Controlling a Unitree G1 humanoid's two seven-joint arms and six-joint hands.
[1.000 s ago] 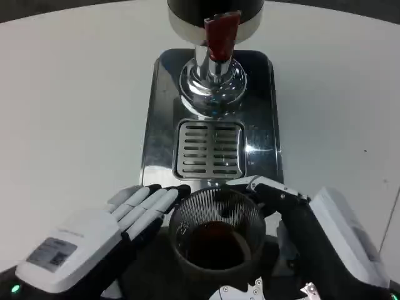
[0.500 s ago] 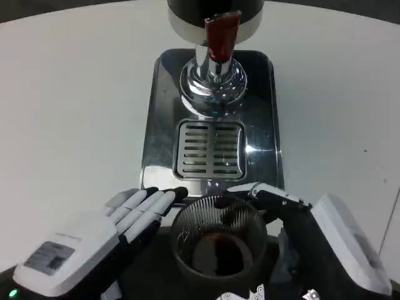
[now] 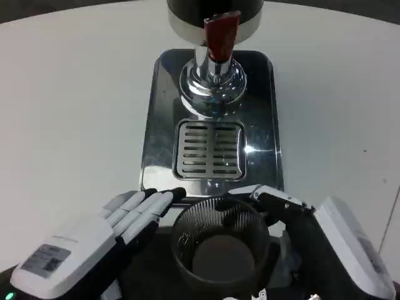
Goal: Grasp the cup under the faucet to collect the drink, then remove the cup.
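Note:
A ribbed, see-through cup (image 3: 220, 245) sits at the bottom centre, in front of the drip tray and away from the faucet. My right hand (image 3: 307, 232) grips it from the right, with fingers (image 3: 275, 200) curled round the far rim. On the cup's left side my left hand (image 3: 94, 242) lies flat, fingers straight, their tips close to the rim; I cannot tell whether they touch it. The drink inside looks greyish. The faucet's red lever (image 3: 220, 32) stands at the top centre above a chrome base (image 3: 212, 84).
The chrome drip tray (image 3: 164, 125) with its slotted grille (image 3: 209, 150) lies between the cup and the dispenser body (image 3: 187, 12). White table (image 3: 69, 106) spreads to the left and right of the tray.
The cup and both hands have slid a little toward the near edge of the table. The drink's surface has gone from dark to greyish.

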